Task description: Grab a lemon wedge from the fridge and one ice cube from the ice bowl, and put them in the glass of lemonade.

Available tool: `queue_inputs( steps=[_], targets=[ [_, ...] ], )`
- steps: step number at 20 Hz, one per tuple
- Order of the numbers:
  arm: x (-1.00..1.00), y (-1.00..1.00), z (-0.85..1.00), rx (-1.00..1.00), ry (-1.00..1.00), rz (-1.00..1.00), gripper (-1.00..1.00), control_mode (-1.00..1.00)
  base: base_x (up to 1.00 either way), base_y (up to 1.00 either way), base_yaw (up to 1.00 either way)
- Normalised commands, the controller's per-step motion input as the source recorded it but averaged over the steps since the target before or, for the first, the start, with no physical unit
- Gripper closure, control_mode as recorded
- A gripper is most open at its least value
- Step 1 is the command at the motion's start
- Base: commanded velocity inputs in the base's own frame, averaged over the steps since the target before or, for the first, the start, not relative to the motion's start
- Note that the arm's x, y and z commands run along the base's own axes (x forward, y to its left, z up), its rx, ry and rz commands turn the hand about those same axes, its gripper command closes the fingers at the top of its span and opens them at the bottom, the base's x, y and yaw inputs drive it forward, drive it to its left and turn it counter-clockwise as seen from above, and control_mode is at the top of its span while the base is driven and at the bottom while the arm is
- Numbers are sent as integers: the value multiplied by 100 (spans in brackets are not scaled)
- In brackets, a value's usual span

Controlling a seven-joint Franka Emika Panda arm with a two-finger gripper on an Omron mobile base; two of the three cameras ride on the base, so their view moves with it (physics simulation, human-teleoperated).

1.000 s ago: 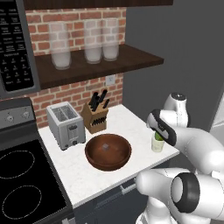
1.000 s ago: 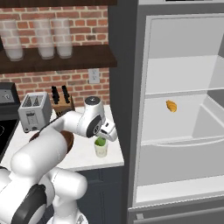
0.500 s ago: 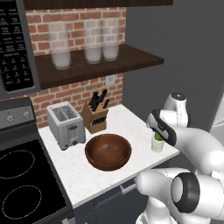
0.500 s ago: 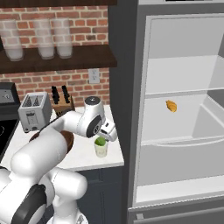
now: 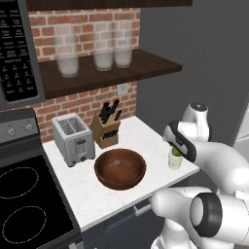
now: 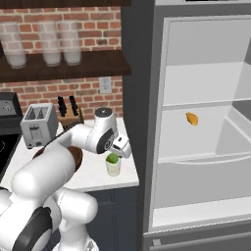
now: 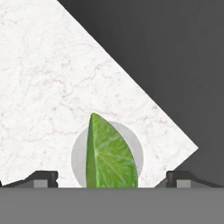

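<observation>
**Jaws spread wide above the glass, lemon wedge resting in it**

Hand view: the gripper [image 7: 112, 178] is spread wide, its two dark fingertips far apart at 8 and 4 o'clock of the frame and touching nothing. Between them sits the lemon wedge [image 7: 109, 153], bright green, with a smooth curved rind and a green, glossy cut face ribbed by segments. It lies inside the round rim of the glass of lemonade [image 7: 136, 148], seen from directly above on a white, faintly veined marble counter [image 7: 57, 87]. The wedge looks light, soft and probably slick with juice; the firm rind would be the place to pinch it.

Left base view: the glass of lemonade [image 5: 175, 158] stands near the counter's right edge, under the hand. At 9 o'clock from it is the ice bowl [image 5: 120, 168], a wide, shallow bowl of dark, smooth wood. A tiny pale fleck at its centre may be the ice cube [image 5: 118, 164], though it is too small to be sure. Ice should be hard, light and very slippery, so a square grip on two opposite flat faces would suit best. At 11 o'clock from the bowl stands a brushed metal toaster [image 5: 73, 138].

Right base view: the fridge [image 6: 206, 127] stands open at 3 o'clock, its interior pale and smooth. The glass [image 6: 113, 164], clear and thin-walled, looks fragile.
</observation>
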Motion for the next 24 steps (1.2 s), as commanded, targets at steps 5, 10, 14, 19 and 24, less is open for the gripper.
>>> queue_inputs(
  steps=[5, 10, 14, 19, 24],
  targets=[
    [-2, 0, 5, 0, -4, 0, -100, -100, 0, 0, 0],
    [-24, 0, 11, 0, -7, 0, -100, -100, 0, 0, 0],
    [-70, 8, 17, 1, -20, 0, -100, -100, 0, 0, 0],
    [-84, 30, 31, 0, -21, 5, -100, -100, 0, 0, 0],
    [-81, 48, 89, -12, -4, 13, -100, -100, 0, 0, 0]
  ],
)
